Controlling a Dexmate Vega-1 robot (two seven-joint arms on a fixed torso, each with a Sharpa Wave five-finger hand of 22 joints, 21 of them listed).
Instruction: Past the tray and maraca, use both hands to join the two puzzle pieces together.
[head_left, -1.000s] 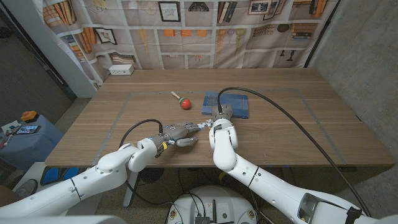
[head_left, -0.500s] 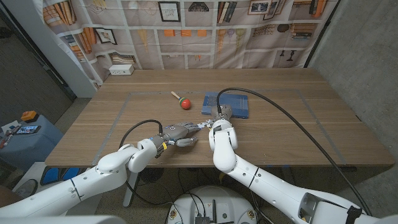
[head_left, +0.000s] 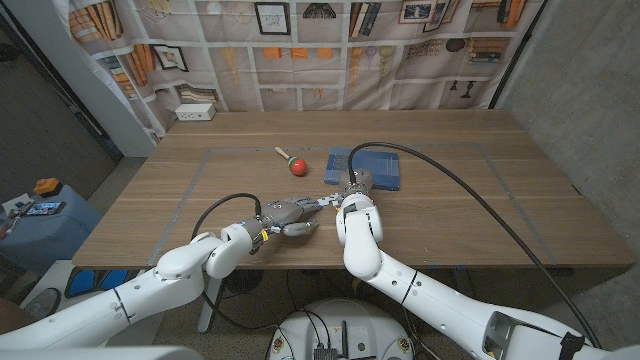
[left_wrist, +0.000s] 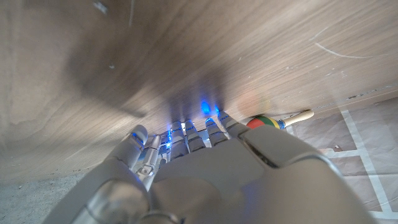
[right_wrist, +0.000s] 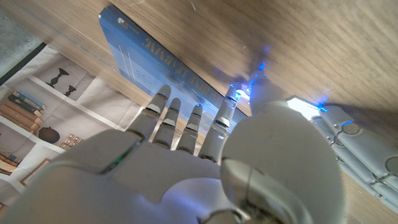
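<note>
My left hand (head_left: 288, 214) and right hand (head_left: 352, 197) meet fingertip to fingertip near the table's front middle. A small pale thing (head_left: 328, 198) sits between them; it may be a puzzle piece, but the fingers cover most of it. In the right wrist view a pale flat bit (right_wrist: 303, 107) lies against my left hand's fingers (right_wrist: 353, 132), beside my right hand (right_wrist: 186, 134). My left hand (left_wrist: 205, 155) stretches its fingers along the wood. The blue tray (head_left: 366, 168) lies just beyond my right hand, and the red maraca (head_left: 296, 165) lies to its left.
The blue tray's edge (right_wrist: 163, 67) runs close past my right fingertips. The maraca's head and wooden handle (left_wrist: 273, 121) lie past my left fingertips. A black cable (head_left: 450, 175) arcs over the table's right half. Tape lines mark the wooden table (head_left: 200, 170).
</note>
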